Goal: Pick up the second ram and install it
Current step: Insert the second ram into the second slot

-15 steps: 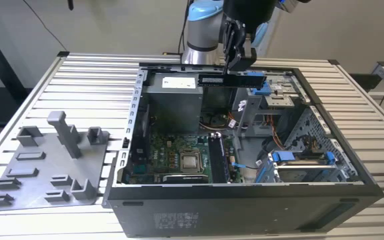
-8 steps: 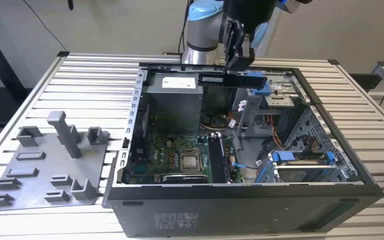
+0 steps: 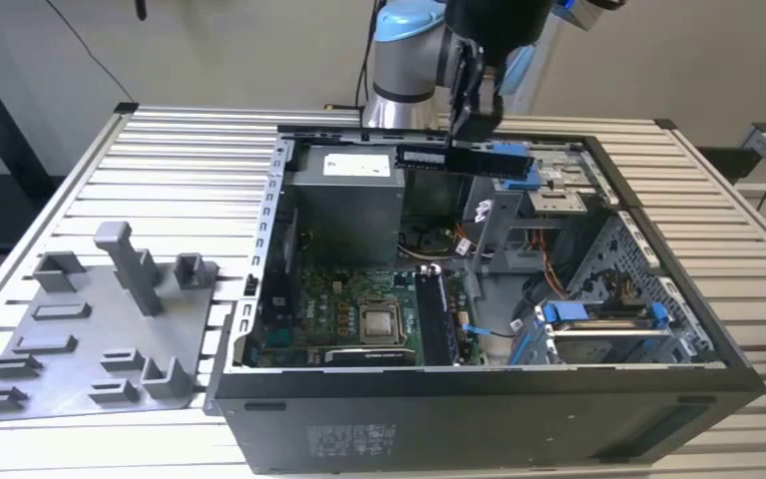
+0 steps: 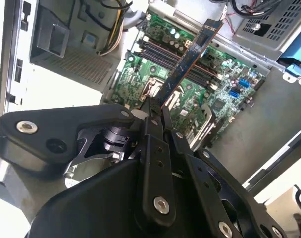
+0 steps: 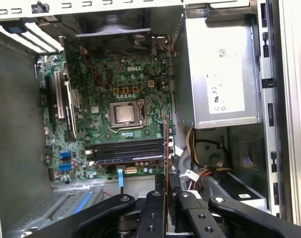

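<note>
The second ram, a long dark stick with black chips, hangs level above the far part of the open computer case. My gripper is shut on its upper edge from above. In the second wrist view the ram sticks out from my gripper over the green motherboard. In the first wrist view the ram shows edge-on, running from my gripper past the black memory slots. The slots lie well below the stick.
A grey power supply fills the case's far corner on the exterior view's left. The processor socket sits beside the slots. A drive cage with blue clips stands on the exterior view's right. A grey fixture plate with a tall post lies outside the case.
</note>
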Robot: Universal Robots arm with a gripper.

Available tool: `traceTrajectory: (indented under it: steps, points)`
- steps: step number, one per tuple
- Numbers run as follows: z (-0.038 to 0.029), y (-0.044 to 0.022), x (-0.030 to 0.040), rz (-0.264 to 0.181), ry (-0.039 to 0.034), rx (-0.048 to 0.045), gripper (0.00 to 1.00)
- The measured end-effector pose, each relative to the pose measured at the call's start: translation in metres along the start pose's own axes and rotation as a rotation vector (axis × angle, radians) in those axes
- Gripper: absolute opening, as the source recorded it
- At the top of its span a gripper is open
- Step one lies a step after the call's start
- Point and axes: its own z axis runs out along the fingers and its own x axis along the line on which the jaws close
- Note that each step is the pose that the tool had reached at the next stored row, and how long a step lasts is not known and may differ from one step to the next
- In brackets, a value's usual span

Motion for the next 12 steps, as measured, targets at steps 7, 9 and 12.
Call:
traceTrajectory:
  steps: [7,9,12]
  points:
    - [0.0,0.0,0.0,0.072,-0.0029,0.0018,0.14]
    - [0.0,0.0,0.0,0.092,-0.0036,0.0022,0.14]
    - [0.0,0.0,0.0,0.124,-0.005,0.003,0.14]
